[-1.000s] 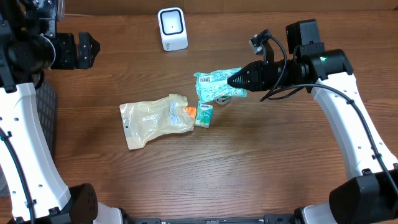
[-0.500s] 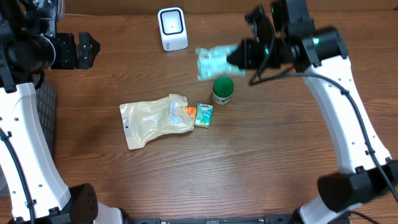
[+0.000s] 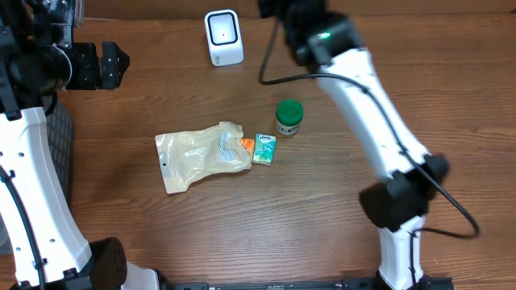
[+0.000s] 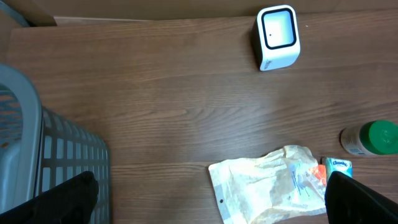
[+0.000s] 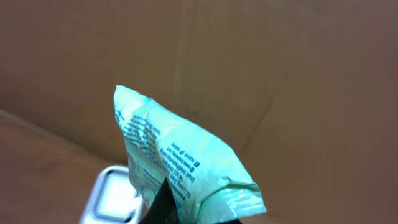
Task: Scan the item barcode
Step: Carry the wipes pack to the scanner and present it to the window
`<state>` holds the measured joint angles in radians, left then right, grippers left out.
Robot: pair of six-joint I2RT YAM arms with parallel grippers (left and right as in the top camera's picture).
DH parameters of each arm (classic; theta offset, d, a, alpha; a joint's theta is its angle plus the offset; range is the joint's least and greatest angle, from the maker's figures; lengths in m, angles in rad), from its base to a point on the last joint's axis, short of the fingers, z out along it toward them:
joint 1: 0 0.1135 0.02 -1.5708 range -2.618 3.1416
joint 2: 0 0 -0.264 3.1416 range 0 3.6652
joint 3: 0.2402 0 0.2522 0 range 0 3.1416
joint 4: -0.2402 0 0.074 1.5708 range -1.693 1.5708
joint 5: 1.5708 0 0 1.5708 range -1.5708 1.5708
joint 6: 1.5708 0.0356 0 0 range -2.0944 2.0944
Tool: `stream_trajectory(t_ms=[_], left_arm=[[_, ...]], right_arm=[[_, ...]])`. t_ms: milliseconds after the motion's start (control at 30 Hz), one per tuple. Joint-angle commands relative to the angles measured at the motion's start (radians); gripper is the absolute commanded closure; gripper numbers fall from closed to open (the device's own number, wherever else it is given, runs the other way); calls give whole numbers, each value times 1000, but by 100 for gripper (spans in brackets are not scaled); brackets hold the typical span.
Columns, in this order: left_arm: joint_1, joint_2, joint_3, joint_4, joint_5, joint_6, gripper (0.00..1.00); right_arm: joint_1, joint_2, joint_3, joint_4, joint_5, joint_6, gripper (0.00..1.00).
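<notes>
**Overhead.** A white barcode scanner is found near the far edge of the bench. Toward the middle, a crumpled clear plastic bag is noted. A small tissue pack is placed just beside its right end, and a green-lidded jar just beyond the pack. The right arm is stretched to the far edge, right of the scanner, and its end is cut off by the frame. The left gripper is held over the far left corner, jaws spread wide and empty, above a grey basket.

**Left wrist.** Its fingers are seen well apart. The basket, bag, pack, jar and scanner are at least partly seen.

**Right wrist.** The right gripper is clamped on a mint-green printed packet, which is held raised before a brown cardboard wall. The scanner, lower left, is partly hidden by the packet. No barcode can be made out.
</notes>
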<state>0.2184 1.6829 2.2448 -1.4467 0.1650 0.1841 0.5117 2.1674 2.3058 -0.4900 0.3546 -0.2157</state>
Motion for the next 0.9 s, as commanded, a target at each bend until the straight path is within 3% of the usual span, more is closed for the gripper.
stream_trajectory(t_ms=[0, 167, 467, 867], left_arm=[[4, -7, 0, 1, 11, 14, 1], [4, -7, 0, 1, 11, 14, 0], [4, -7, 0, 1, 11, 14, 1], [4, -7, 0, 1, 11, 14, 0]], right_arm=[[22, 87, 18, 106, 143, -313, 96], [35, 209, 18, 267, 143, -589, 96], [42, 333, 17, 347, 138, -784, 96], [64, 364, 17, 285, 2, -815, 96]])
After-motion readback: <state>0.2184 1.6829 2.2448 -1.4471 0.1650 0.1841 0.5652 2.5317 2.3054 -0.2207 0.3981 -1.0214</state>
